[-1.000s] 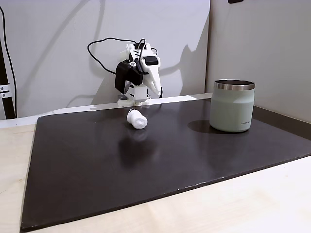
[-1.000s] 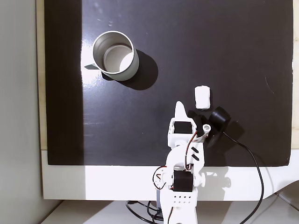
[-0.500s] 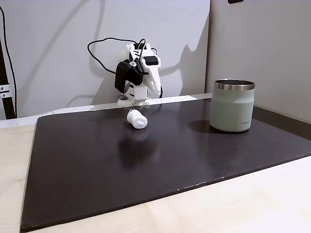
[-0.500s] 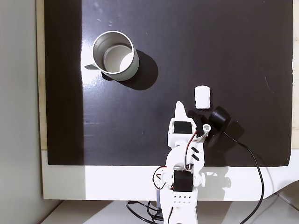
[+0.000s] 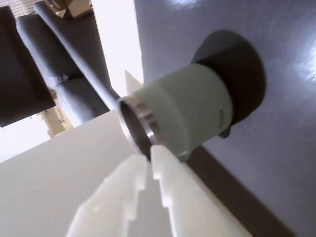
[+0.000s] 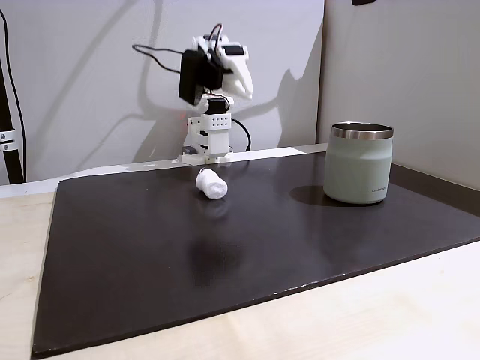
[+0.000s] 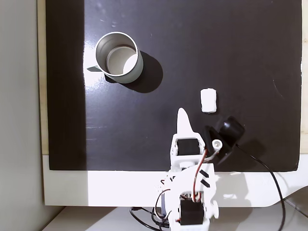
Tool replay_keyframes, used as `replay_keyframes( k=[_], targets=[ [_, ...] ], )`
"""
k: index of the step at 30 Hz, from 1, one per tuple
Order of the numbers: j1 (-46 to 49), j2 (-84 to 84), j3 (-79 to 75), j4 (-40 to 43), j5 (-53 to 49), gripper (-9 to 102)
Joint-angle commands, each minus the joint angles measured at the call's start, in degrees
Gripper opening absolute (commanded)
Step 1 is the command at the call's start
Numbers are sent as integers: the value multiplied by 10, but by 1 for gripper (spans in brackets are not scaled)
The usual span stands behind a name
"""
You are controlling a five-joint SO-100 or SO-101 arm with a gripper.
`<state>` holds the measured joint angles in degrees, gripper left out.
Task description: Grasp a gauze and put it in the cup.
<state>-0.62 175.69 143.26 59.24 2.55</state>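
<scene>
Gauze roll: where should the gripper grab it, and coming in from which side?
Grip the gauze across its short width, at mid-length, coming down from above. In the top-down fixed view it lies on its side on the dark mat, long axis pointing roughly away from the arm, with bare mat on both flanks for the fingers. The gripper is shut and sits to its lower left there, so it likely needs opening first.

One gauze [image 7: 209,100] — one cup [image 7: 118,58].

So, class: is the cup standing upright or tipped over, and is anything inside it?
Upright and empty. The cup stands on its base on the dark mat; the fixed view from above shows its bare bottom.
</scene>
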Motion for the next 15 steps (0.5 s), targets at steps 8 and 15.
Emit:
replay_keyframes(
  k=[8, 15],
  targets=[
    [82, -229, -268, 31, 85, 0],
    [127, -365, -387, 79, 187, 0]
  ],
)
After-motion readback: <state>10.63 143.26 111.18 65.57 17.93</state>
